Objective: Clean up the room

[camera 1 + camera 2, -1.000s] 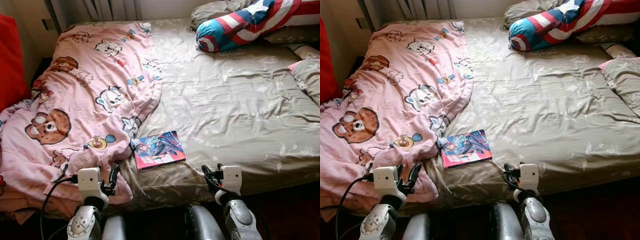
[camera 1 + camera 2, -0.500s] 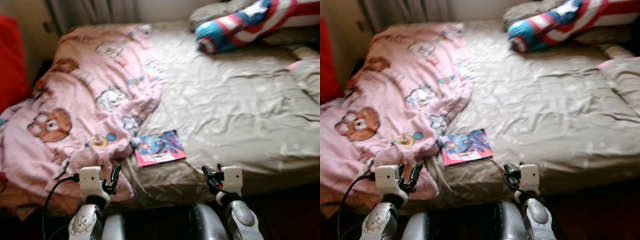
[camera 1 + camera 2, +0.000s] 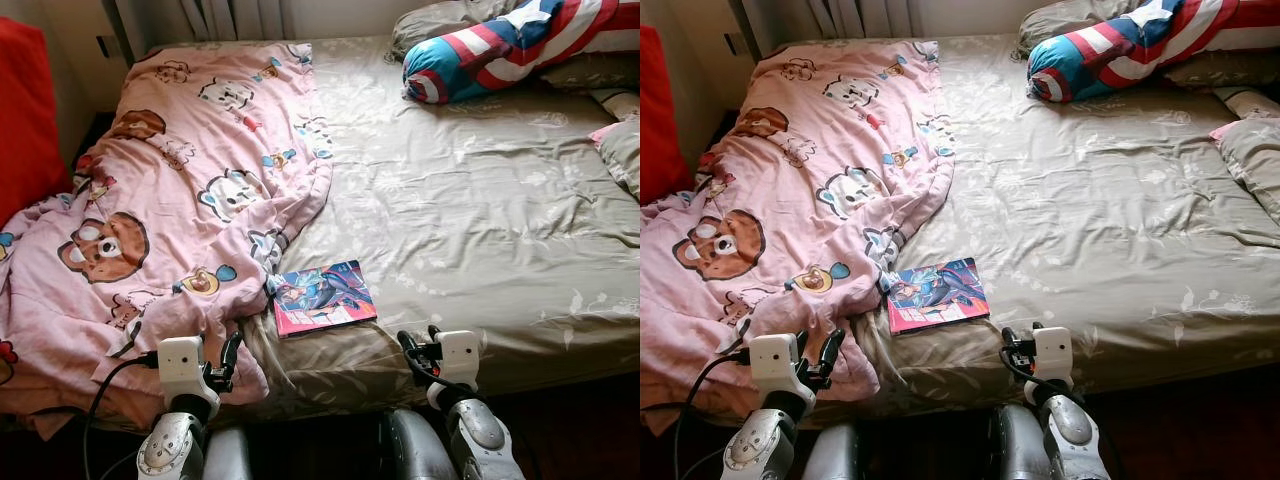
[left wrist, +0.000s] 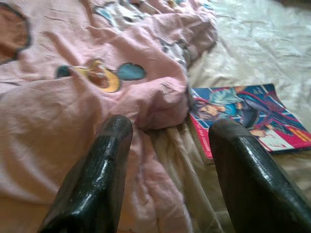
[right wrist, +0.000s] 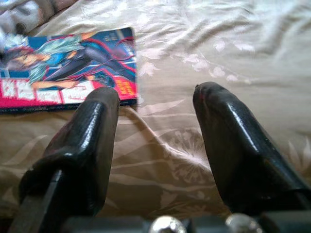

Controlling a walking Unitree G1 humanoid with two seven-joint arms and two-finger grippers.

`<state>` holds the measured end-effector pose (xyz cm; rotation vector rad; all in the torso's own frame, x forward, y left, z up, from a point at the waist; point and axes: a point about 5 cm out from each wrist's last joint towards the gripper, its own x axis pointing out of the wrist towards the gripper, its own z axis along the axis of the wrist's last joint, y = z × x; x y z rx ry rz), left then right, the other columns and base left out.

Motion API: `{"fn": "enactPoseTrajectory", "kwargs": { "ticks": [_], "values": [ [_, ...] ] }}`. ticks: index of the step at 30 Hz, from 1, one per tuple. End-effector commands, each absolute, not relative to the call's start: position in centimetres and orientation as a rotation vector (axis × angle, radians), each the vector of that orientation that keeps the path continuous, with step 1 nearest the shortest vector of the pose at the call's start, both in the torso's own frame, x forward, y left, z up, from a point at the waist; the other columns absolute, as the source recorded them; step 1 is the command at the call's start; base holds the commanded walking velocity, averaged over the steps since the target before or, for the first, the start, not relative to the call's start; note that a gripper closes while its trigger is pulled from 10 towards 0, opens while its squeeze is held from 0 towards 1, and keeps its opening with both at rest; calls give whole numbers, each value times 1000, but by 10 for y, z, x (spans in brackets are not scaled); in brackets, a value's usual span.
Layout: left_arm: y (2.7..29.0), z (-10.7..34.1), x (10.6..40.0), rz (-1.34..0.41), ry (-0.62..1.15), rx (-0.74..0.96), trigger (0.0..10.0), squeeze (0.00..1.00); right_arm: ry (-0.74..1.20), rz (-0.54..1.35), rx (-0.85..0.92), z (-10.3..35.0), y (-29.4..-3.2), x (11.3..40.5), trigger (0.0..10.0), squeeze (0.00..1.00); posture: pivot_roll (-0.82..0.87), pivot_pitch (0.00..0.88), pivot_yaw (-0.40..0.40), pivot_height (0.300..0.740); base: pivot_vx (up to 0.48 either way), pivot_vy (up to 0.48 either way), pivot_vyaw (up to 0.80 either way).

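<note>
The comic book (image 3: 324, 298) lies flat near the bed's (image 3: 480, 240) front edge, and to its right and beyond it the tan sheet is bare, a broad open stretch reaching up to the striped bolster (image 3: 500, 45) and pillows (image 3: 622, 150) at the far end. Against the book's left corner the pink blanket (image 3: 150, 220) bunches in a raised fold, closing that side. Both pairs of fingers (image 4: 92, 184) (image 5: 233, 145) stand apart just short of the book, with the blanket's bunched edge between the left pair and the book.
</note>
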<state>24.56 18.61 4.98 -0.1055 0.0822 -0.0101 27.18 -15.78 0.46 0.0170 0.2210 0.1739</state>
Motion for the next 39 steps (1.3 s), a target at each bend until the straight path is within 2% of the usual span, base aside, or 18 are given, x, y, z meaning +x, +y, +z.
{"fn": "enactPoseTrajectory", "kwargs": {
  "ticks": [1,12,39],
  "values": [
    [187,44,240,-8,108,-112,10000,0,224,189,20,3,-154,271,10000,0,-43,169,-25,607,0,0,800],
    [186,45,242,-14,107,-113,10000,0,220,144,33,5,-157,274,10000,0,-44,172,-22,607,0,0,73],
    [182,47,242,-21,100,-115,10000,0,205,161,46,10,-154,278,10000,0,-35,161,-24,607,277,0,0]
  ]
}}
